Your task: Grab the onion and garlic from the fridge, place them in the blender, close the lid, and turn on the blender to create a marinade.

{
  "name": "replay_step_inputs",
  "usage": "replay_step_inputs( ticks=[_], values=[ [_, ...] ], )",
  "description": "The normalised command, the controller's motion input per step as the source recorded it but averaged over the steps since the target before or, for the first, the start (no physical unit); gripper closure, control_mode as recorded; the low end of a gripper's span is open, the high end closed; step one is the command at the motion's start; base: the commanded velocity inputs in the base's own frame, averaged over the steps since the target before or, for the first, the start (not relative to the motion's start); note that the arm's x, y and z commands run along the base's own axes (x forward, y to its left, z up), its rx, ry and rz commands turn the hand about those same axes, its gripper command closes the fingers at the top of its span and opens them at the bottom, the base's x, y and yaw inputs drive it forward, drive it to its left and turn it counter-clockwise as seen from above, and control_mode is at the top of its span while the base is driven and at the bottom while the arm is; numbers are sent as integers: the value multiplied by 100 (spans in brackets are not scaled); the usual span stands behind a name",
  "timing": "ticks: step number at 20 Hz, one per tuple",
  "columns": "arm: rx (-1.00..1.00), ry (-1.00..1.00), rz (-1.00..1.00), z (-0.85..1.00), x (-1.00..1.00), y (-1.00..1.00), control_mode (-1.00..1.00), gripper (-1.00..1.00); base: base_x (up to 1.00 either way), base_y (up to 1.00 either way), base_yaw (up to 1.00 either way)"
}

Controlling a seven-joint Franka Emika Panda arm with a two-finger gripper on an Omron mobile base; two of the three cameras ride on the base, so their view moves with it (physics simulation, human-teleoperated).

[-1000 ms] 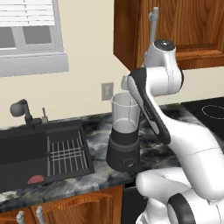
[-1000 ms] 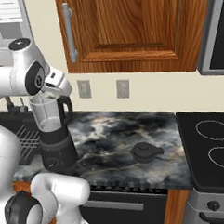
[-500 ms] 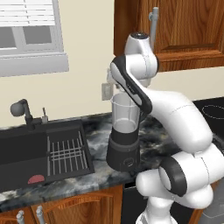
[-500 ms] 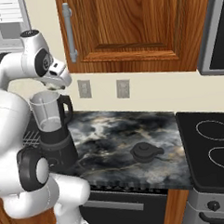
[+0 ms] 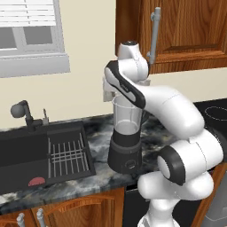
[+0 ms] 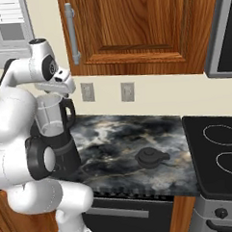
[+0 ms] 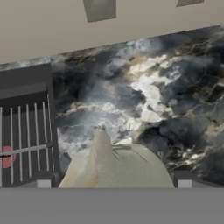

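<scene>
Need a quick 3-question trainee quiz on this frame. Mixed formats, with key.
1. True or false: the lid is on the blender.
2. What lies in the sink? A) a red disc B) a green cup C) a knife
3. Fill in: in the hand view, the pale bulb between the tips of the open gripper is the ____.

Key: 1 false, it lies on the counter beside the blender. 2 A. 3 garlic.
</scene>
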Motion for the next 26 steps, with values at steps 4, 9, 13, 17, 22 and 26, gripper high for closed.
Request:
replay_step_inputs(
  ticks=[4,9,13,17,22,26],
  values=[
    [-3,0,6,-56,0,17,-100,100,0,0,0],
    [-4,0,4,-32,0,16,-100,100,0,0,0],
    [0,0,0,0,5,0,-100,100,0,0,0],
    [0,-2,-1,48,17,9,-100,100,0,0,0],
    [0,-2,0,100,4,18,-100,100,0,0,0],
    [0,0,0,86,-26,11,-100,100,0,0,0]
  ],
)
